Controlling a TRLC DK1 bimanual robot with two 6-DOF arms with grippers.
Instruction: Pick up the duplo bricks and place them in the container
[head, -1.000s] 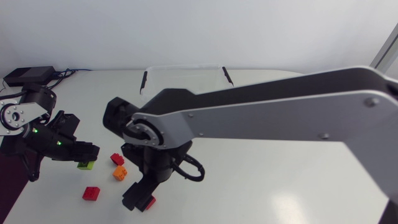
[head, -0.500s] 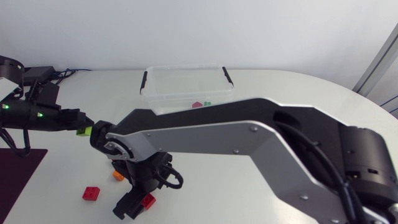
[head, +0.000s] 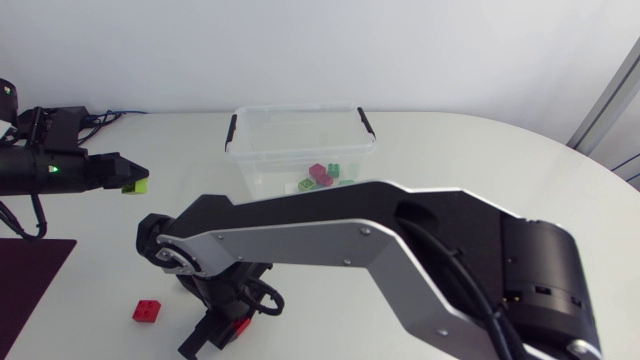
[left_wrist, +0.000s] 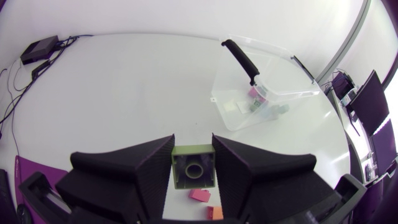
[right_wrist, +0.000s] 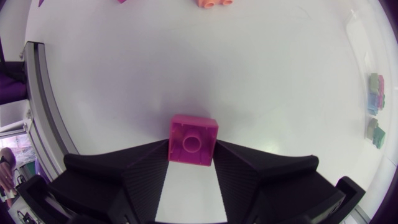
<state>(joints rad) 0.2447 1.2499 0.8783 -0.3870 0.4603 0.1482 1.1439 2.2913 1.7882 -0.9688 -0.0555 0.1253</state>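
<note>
Two bricks are gripped: the left fingers (left_wrist: 143, 168), clamping the green brick (left_wrist: 194, 168), have carried it up off the bench (head: 420, 200) toward the container (head: 245, 150), while the right fingers (right_wrist: 143, 168) still pinch the red brick (right_wrist: 193, 140) low down.

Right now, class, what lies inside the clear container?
A red brick and green bricks lie on the floor of the container. The right arm overlaps its near edge from above, so the count is unclear.
</note>
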